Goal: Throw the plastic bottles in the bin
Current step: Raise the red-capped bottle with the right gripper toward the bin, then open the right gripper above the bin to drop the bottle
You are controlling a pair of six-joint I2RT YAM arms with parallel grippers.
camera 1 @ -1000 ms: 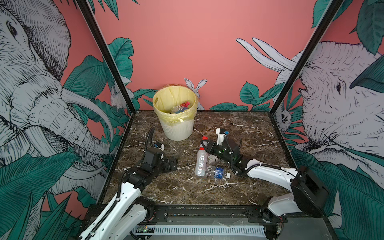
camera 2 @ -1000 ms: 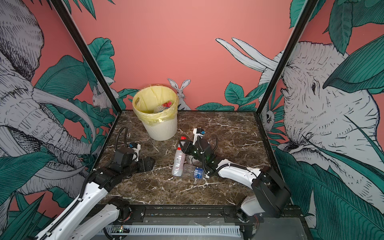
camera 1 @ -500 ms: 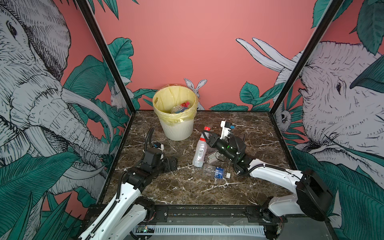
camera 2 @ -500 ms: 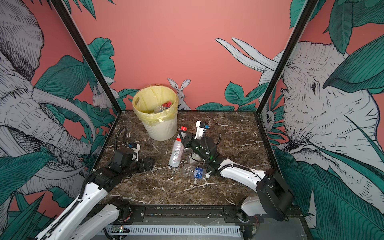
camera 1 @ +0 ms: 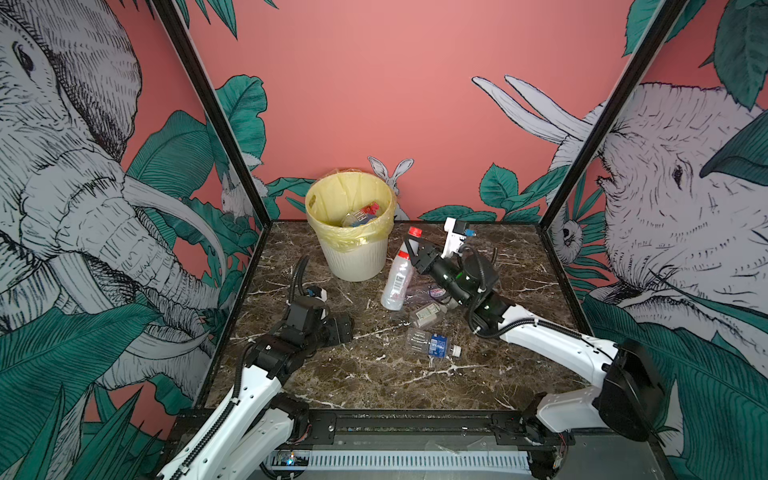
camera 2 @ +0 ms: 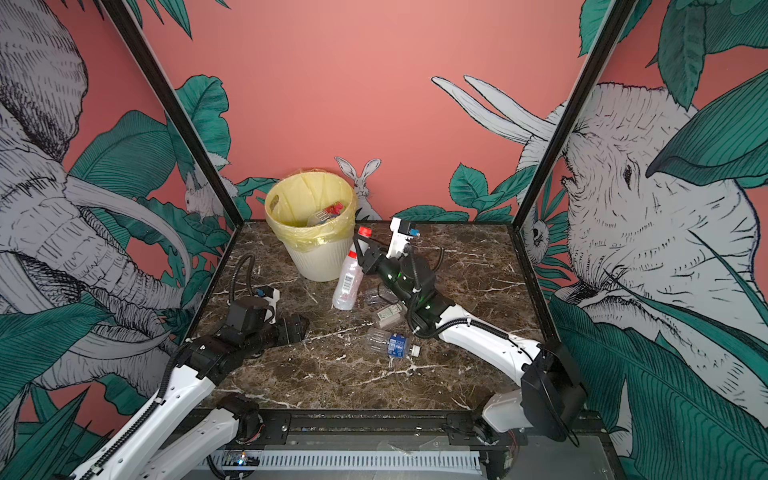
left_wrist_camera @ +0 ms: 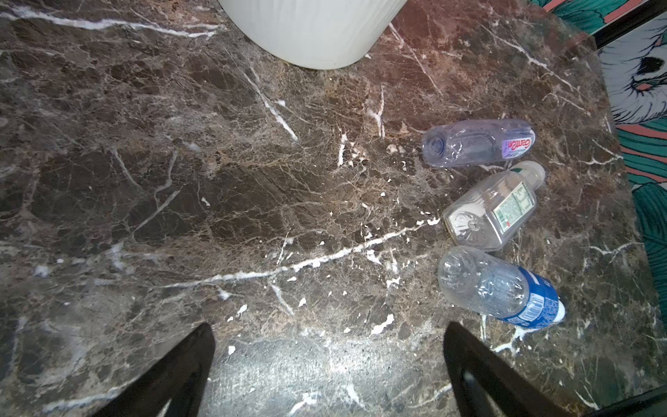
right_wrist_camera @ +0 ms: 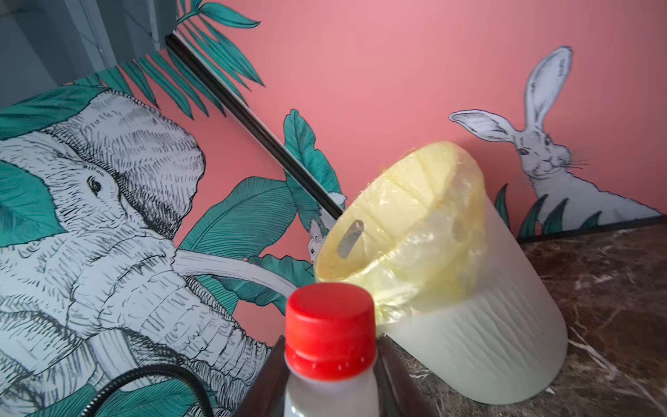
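White barcode label [camera 2: 348, 285] on red-capped bottle [camera 2: 353, 267]

Cream ribbed bin [camera 1: 358, 259], yellow-lined, upright at the back — some bottles [camera 1: 362, 214] already inside. Just beside it, red-capped clear bottle [camera 1: 397, 278] gripped at the neck, tilted, cap uppermost. Lying near together: purple-labelled bottle [left_wrist_camera: 476, 142], square clear bottle [left_wrist_camera: 492, 211], blue-labelled bottle [left_wrist_camera: 503, 289].

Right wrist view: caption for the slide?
Right claw shut on a red-capped bottle, the yellow-lined bin just beyond it.
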